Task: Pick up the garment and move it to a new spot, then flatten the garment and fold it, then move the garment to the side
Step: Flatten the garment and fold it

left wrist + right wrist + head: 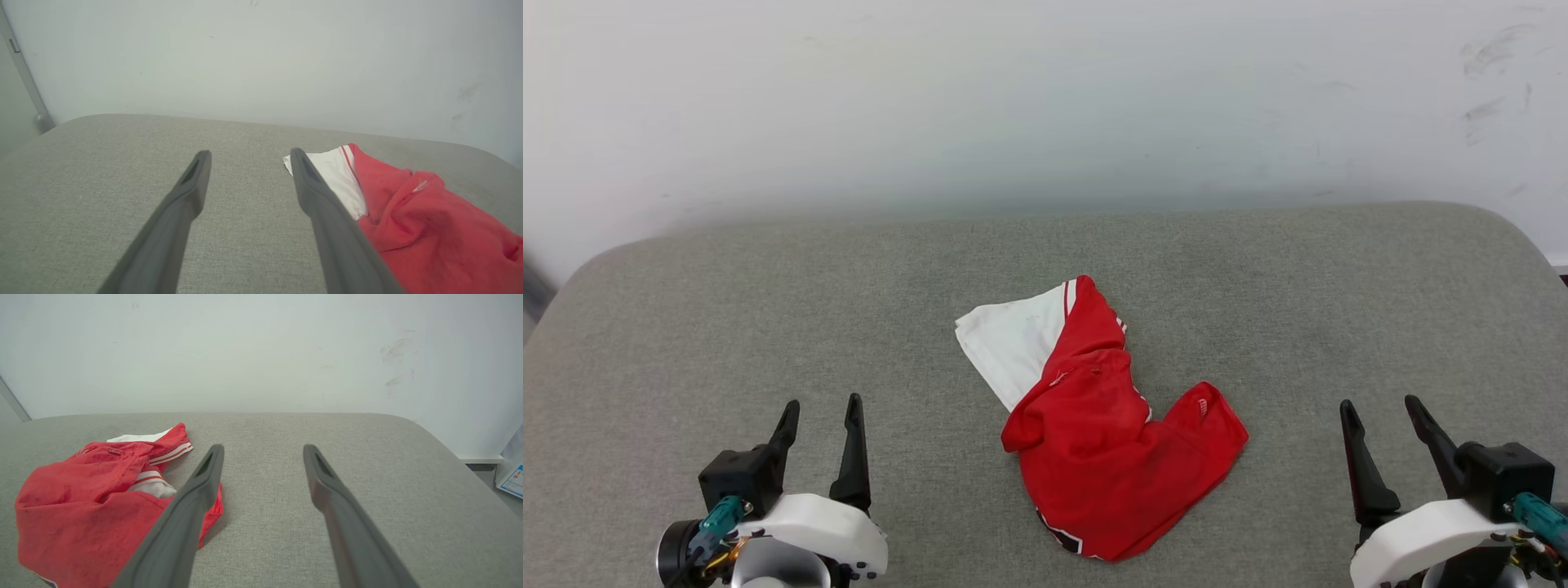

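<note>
The garment (1103, 433), a red jersey with one white sleeve, lies crumpled in a heap at the middle of the grey padded surface; a bit of black numeral peeks out at its near edge. My left gripper (822, 404) stands open at the lower left, well clear of the cloth, with nothing between its fingers. In the left wrist view the garment (421, 228) lies to the right of that gripper (249, 152). My right gripper (1380, 402) is open at the lower right, also apart from the cloth. The right wrist view has the garment (86, 510) left of the open gripper (263, 446).
The grey cushioned surface (686, 327) has rounded far corners and ends at a pale wall (1045, 98). Beyond its right edge, a white package with blue print (510, 477) stands on the floor.
</note>
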